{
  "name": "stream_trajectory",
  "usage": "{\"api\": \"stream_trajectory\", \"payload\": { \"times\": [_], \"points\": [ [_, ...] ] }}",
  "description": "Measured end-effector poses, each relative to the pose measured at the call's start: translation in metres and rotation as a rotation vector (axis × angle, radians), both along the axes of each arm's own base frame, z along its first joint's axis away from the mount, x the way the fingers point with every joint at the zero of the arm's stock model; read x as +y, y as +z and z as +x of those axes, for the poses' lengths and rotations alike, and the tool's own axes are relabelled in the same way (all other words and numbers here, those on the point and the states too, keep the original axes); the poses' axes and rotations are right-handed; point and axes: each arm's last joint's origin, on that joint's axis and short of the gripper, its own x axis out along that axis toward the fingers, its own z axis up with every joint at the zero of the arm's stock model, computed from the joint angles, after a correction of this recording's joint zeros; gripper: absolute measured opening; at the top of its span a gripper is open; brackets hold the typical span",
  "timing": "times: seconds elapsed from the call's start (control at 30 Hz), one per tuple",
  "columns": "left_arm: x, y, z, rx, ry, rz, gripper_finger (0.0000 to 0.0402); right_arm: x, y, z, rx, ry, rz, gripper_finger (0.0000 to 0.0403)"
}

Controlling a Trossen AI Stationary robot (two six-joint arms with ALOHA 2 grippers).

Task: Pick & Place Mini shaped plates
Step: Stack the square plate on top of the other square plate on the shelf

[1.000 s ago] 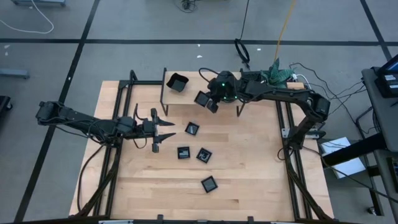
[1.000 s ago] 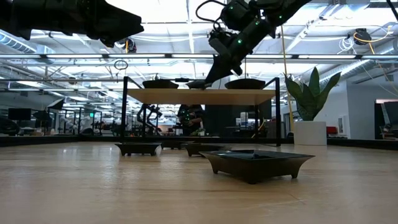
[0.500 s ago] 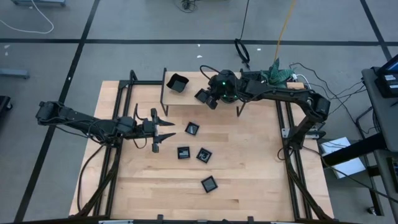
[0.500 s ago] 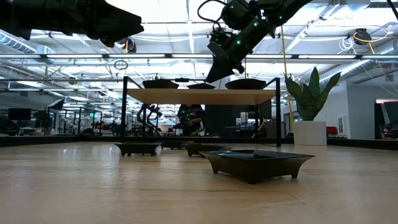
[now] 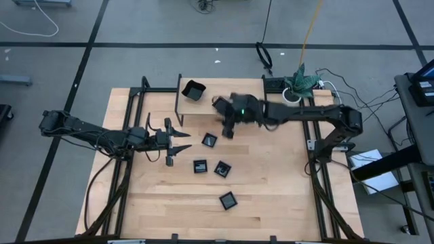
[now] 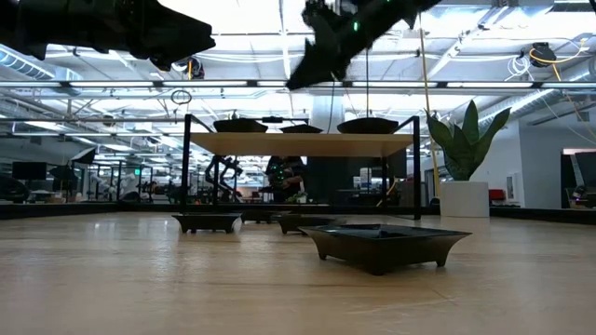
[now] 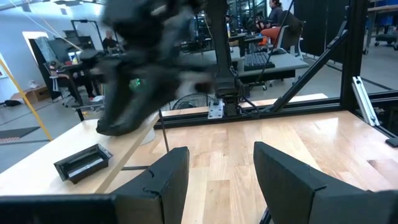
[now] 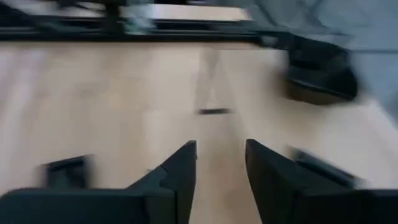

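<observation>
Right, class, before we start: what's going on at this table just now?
Two robot arms are sorting small black dishes on a wooden table. The right pincer is open, holds nothing, and hangs above the table beside a raised shelf that carries several dishes. Four small square dishes lie loose on the table, the closest to that pincer at. A larger dish sits at the back. The left pincer waits open near the table's left side.

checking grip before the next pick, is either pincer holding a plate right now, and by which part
Nothing is held. The right pincer and the left pincer both stand open with bare table between their fingers.
</observation>
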Motion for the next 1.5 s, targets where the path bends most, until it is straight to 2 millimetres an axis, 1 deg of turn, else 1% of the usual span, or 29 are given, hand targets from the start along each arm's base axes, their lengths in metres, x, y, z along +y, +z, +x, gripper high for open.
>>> {"api": "stream_trajectory", "payload": {
  "times": [0.1, 0.2, 0.3, 0.33, 0.43, 0.53, 0.63, 0.73, 0.8, 0.93, 1.23, 1.5],
  "points": [
    [0.0, 0.0, 0.0, 0.0, 0.0, 0.0, 0.0186, 0.044, -0.003, 0.003, 0.051, 0.101, 0.003, 0.0145],
    [0.0, 0.0, 0.0, 0.0, 0.0, 0.0, 0.0186, 0.083, -0.014, 0.004, 0.105, 0.102, 0.028, 0.0163],
    [0.0, 0.0, 0.0, 0.0, 0.0, 0.0, 0.0186, 0.109, -0.033, 0.006, 0.165, 0.019, 0.108, 0.0171],
    [0.0, 0.0, 0.0, 0.0, 0.0, 0.0, 0.0186, 0.116, -0.042, 0.006, 0.203, -0.004, 0.136, 0.0173],
    [0.0, 0.0, 0.0, 0.0, 0.0, 0.0, 0.0186, 0.131, -0.074, 0.016, 0.28, -0.055, 0.209, 0.0173],
    [0.0, 0.0, 0.0, 0.0, 0.0, 0.0, 0.0186, 0.137, -0.106, 0.018, 0.399, -0.093, 0.22, 0.0168],
    [0.0, 0.0, 0.0, 0.0, 0.0, 0.0, 0.0186, 0.137, -0.125, 0.024, 0.439, -0.109, 0.259, 0.0162],
    [0.0, 0.0, 0.0, 0.0, 0.0, 0.0, 0.0186, 0.136, -0.137, 0.026, 0.482, -0.085, 0.305, 0.0157],
    [0.0, 0.0, 0.0, 0.0, 0.0, 0.0, 0.0186, 0.134, -0.14, 0.026, 0.503, -0.088, 0.309, 0.0153],
    [0.0, 0.0, 0.0, 0.0, 0.0, 0.0, 0.0186, 0.131, -0.14, 0.025, 0.504, -0.1, 0.311, 0.0146],
    [0.0, 0.0, 0.0, 0.0, 0.0, 0.0, 0.0186, 0.129, -0.157, 0.015, 0.522, -0.118, 0.324, 0.0128],
    [0.0, 0.0, 0.0, 0.0, 0.0, 0.0, 0.0186, 0.129, -0.16, 0.015, 0.508, -0.103, 0.318, 0.0091]
  ]
}}
